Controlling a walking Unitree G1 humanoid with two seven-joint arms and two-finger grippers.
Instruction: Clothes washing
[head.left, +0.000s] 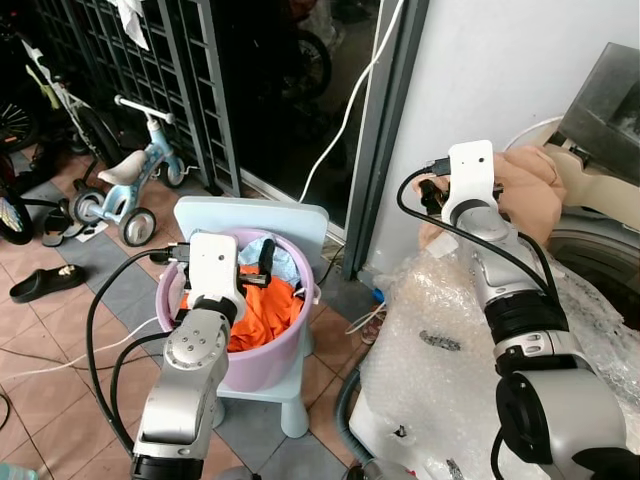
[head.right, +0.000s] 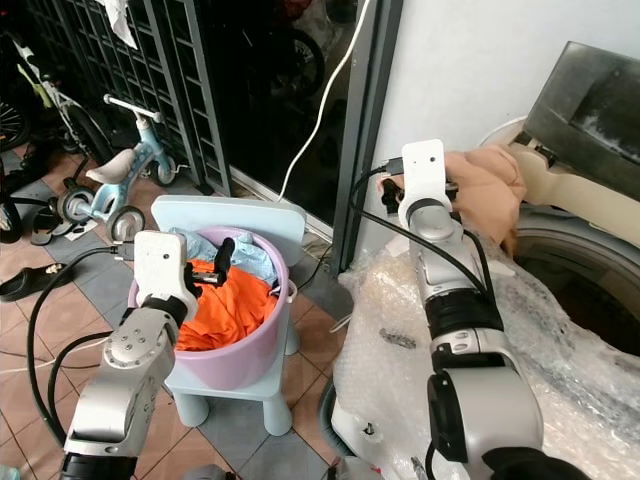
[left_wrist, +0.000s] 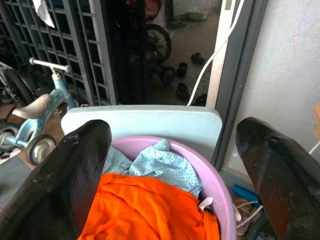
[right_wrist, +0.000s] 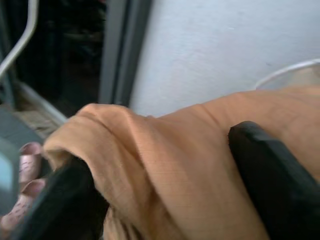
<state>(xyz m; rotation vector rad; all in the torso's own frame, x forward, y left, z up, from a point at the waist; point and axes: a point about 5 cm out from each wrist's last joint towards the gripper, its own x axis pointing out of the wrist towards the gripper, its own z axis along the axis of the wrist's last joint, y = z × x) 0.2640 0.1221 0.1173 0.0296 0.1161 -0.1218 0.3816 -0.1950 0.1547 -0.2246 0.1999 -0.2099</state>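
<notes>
A lavender laundry basket (head.left: 290, 350) holds an orange garment (head.left: 265, 310) and a pale blue dotted cloth (left_wrist: 157, 162). My left gripper (left_wrist: 172, 145) hovers just above the basket, open, with nothing between its fingers. At the right, my right gripper (right_wrist: 165, 182) is open at a tan garment (head.right: 490, 185), which is bunched at the rim of the top-loading washing machine (head.right: 560, 250). The garment lies between both open black fingers (right_wrist: 270, 170) in the right wrist view. The machine's lid (head.right: 590, 100) stands open.
The basket sits on a pale blue child's chair (head.left: 250, 215). Bubble wrap (head.left: 440, 340) covers the washer's front. A small tricycle (head.left: 125, 185) and a sandal (head.left: 45, 283) are on the tiled floor at the left. A white cable (head.left: 345, 110) hangs by the door frame.
</notes>
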